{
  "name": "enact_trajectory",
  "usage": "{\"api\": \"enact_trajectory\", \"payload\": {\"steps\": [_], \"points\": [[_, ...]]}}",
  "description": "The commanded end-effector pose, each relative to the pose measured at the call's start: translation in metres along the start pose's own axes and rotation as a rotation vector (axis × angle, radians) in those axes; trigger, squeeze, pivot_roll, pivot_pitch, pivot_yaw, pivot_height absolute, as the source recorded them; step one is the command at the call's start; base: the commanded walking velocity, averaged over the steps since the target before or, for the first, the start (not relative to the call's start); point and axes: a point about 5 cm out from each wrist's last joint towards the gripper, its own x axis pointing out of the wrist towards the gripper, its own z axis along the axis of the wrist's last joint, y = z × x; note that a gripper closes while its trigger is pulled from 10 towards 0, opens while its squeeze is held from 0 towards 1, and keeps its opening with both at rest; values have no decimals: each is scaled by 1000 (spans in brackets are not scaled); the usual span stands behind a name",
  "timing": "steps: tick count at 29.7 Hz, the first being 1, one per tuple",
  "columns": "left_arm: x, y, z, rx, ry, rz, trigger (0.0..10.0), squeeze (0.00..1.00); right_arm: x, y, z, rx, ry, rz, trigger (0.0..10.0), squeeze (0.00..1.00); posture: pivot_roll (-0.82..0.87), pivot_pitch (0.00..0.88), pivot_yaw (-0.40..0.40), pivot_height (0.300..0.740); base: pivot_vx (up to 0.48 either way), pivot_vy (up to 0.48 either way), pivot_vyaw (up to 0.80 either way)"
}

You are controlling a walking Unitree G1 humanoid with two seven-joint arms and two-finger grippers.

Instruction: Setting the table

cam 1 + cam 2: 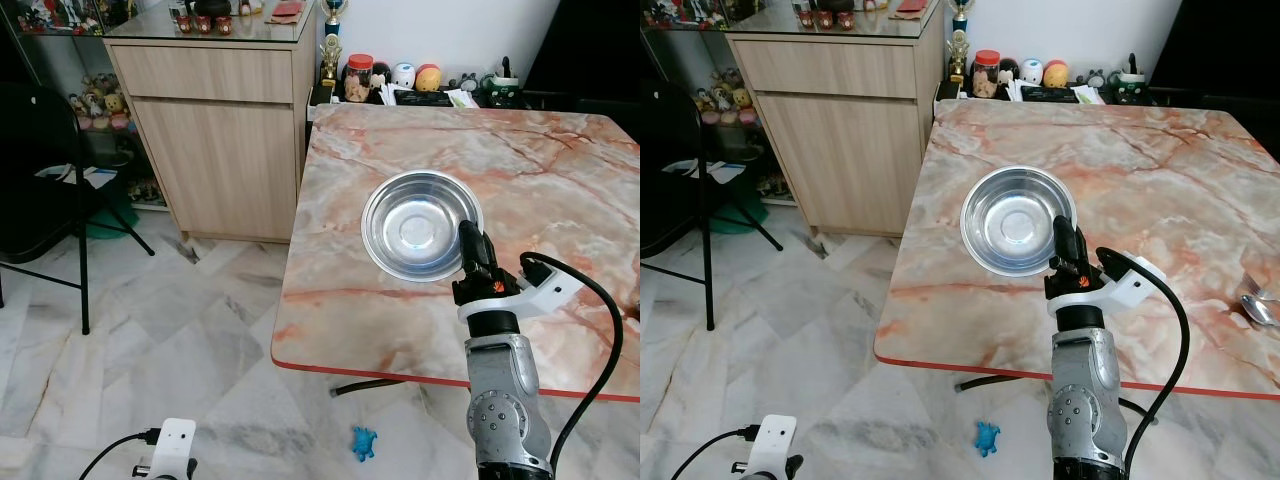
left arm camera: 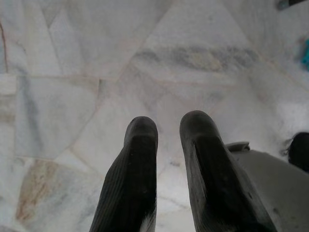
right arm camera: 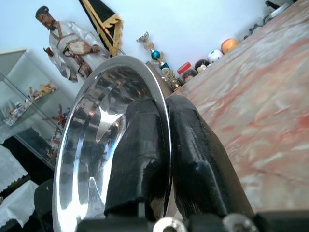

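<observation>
A round steel bowl [image 1: 420, 222] is held up over the pink marble table [image 1: 560, 170], near its left edge. My right gripper [image 1: 471, 242] is shut on the bowl's near rim; in the right wrist view one finger [image 3: 137, 150] lies inside the bowl [image 3: 91, 145] and the other outside. A spoon and fork [image 1: 1258, 303] lie at the table's right edge. My left gripper [image 2: 166, 128] hangs low over the marble floor, its two fingers close together with nothing between them; its wrist [image 1: 170, 452] shows at the bottom left.
A wooden cabinet [image 1: 215, 120] stands left of the table, with a black folding chair [image 1: 50, 170] further left. Jars and figurines [image 1: 400, 80] line the wall behind the table. A small blue toy [image 1: 363, 442] lies on the floor under the table's front edge.
</observation>
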Motion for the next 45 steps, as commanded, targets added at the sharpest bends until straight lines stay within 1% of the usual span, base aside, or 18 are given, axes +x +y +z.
{"api": "enact_trajectory", "payload": {"steps": [1, 8, 19, 28, 45], "points": [[-1, -3, -6, 5, 12, -4, 10000, 0, -3, 3, 6, 1, -35, 7, 10000, 0, 59, 0, -14, 740, 0, -480, 0], [-3, 0, -13, 5, 26, 1, 10000, 0, -2, 5, 9, -13, -35, 22, 10000, 0, 57, 0, -16, 740, 0, -480, 0], [-3, 4, -12, 8, 25, -1, 10000, 0, 1, 10, 15, -23, -54, 47, 10000, 0, 49, 0, -16, 740, 0, -480, 0], [-3, 4, -15, 10, 38, -3, 10000, 0, -1, 10, 15, -34, -49, 46, 10000, 0, 48, 0, -14, 740, 0, -480, 0], [-4, 8, -19, 13, 50, -3, 10000, 0, -1, 11, 18, -45, -55, 49, 10000, 0, 45, 0, -10, 740, 0, -480, 0]]}}
